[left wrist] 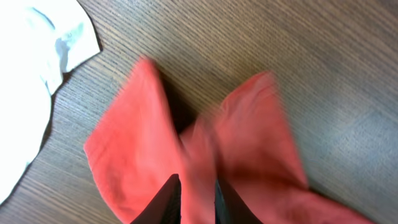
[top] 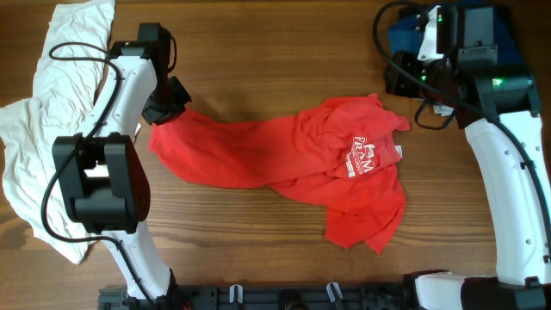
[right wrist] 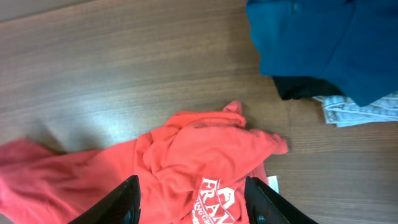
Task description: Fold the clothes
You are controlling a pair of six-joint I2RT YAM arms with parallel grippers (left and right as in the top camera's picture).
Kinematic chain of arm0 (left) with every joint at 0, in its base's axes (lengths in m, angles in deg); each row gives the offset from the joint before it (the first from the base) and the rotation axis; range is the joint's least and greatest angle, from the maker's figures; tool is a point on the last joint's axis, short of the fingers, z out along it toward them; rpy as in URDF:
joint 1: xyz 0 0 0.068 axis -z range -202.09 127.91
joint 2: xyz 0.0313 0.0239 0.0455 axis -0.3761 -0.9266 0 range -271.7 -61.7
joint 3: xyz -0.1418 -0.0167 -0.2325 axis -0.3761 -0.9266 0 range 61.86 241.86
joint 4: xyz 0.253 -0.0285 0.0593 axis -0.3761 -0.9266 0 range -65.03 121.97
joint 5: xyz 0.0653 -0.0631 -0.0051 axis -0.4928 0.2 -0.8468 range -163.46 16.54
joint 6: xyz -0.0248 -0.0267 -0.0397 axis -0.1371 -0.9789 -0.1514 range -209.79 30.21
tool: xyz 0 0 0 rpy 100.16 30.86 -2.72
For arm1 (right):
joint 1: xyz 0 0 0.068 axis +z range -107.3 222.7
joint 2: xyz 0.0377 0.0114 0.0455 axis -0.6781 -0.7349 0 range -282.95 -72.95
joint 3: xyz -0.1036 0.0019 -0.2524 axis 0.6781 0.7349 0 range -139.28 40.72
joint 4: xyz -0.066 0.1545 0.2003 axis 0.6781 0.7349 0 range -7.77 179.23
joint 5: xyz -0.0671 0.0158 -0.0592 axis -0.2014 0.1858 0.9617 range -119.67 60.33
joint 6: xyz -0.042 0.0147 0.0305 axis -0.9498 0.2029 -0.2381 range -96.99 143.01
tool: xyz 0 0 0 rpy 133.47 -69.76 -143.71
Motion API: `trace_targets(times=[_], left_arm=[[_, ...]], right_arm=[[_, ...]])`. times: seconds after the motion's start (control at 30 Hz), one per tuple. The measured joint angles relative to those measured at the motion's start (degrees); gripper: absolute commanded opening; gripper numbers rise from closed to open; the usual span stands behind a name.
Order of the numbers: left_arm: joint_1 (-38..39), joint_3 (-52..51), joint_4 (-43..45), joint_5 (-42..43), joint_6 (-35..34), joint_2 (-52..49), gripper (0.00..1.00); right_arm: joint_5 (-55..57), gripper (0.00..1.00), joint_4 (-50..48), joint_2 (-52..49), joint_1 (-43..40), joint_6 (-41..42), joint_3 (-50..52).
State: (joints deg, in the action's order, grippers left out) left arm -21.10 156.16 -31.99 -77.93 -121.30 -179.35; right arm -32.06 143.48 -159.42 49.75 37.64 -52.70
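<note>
Brown wood-grain table [top: 258, 69]

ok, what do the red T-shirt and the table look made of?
Red T-shirt: soft matte knit, probably cotton jersey. It drapes limp and bunches into loose wrinkles, and the white chest lettering looks printed on.
Table: brown wood-grain surface with a faint sheen. The straight, even grain could be laminate or veneer rather than solid wood; I cannot tell which.
</note>
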Motion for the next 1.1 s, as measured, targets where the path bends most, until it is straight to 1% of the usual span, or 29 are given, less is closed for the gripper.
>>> trace_targets(times=[0.17, 0.3, 0.47, 0.63, 0.73, 0.83, 0.9, 0.93, 1.0, 1.03, 1.07, 1.1], left_arm=[[0.00, 0.07, -0.17, 0.00, 1.68, 0.00, 0.04], [0.00, 0.07, -0.13, 0.00, 1.95, 0.00, 0.04], [0.00, 0.07, -0.13, 0.00, 2.10, 0.00, 0.04], [0.00, 0.07, -0.13, 0.00, 2.12, 0.00, 0.04], [0.00, 0.07, -0.13, 0.00, 2.27, 0.00, 0.04], [0.00, 0.13, -0.28, 0.00, 3.76, 0.00, 0.04], [0.00, 0.59, -1.22, 0.00, 4.33, 0.17, 0.04], [0.00, 1.11, -1.60, 0.00, 4.52, 0.55, 0.07], [0.00, 1.68, -1.53, 0.00, 5.03, 1.88, 0.28], [0.00, 1.84, -1.57, -0.02, 5.53, 2.78, 0.37], [0.00, 2.05, -1.62, -0.02, 5.86, 3.67, 0.41], [0.00, 2.40, -1.62, -0.02, 5.77, 4.46, 0.41]], right_arm=[[-0.63, 0.58, -1.57, -3.13, 0.02, 0.00, 3.37], [-0.98, 0.58, -2.32, -9.73, 0.00, 0.26, 4.17], [-3.10, 0.62, 1.11, -14.95, 0.02, 0.24, 4.35], [-4.04, 0.65, 1.70, -15.54, 0.02, 0.26, 4.48], [-4.07, 0.65, 1.42, -15.54, 0.02, 0.26, 4.48], [-4.07, 0.64, 0.94, -15.54, 0.02, 0.26, 4.48], [-4.07, 0.66, -0.07, -15.54, 0.02, 0.26, 4.48], [-4.07, 0.67, -0.44, -15.54, 0.02, 0.26, 4.48], [-4.07, 0.68, -0.81, -15.54, 0.02, 0.24, 4.48], [-4.07, 0.68, -0.92, -15.54, 0.02, 0.24, 4.48], [-4.07, 0.68, -0.92, -15.54, 0.02, 0.22, 4.48], [-4.07, 0.68, -0.92, -15.54, 0.02, 0.20, 4.48]])
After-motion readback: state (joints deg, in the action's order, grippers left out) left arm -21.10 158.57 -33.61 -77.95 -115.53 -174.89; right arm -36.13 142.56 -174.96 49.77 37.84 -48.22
